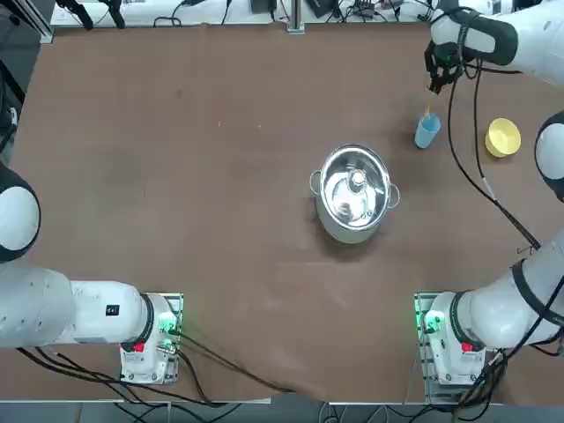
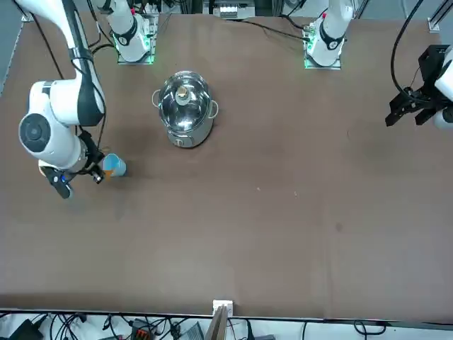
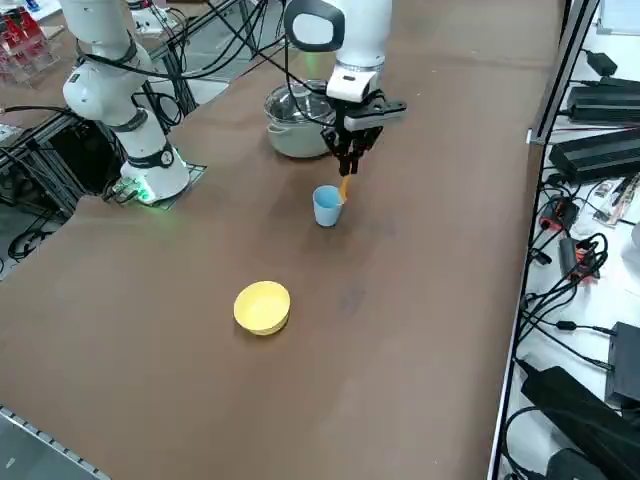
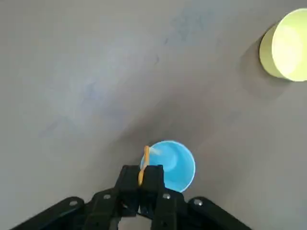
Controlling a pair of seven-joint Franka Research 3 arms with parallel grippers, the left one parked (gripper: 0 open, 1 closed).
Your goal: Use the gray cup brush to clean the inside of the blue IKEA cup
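Blue IKEA cup [image 3: 327, 207] stands upright on the table [image 3: 400, 330], in the far right part of the scene, with its mouth open upward. Right above it and slightly to one side is the right gripper [image 4: 141, 173], pointing down, its two black fingers closed on the gray cup brush [image 4: 146, 158], which shows as a thin orange-tan stick. The stick comes out between the fingertips and meets the cup at its rim; a small pale patch shows just inside the mouth beside it, too blurred to name, and how deep the brush reaches I cannot tell. To the right of the cup, a little nearer and well apart from it, sits the yellow bowl [image 1: 502, 138], its pale yellow inside facing up. Left of the cup and nearer, around the middle of the table, is the steel pot [image 1: 354, 198], with a clear lid [image 1: 356, 181] on top and a looped handle on each side.
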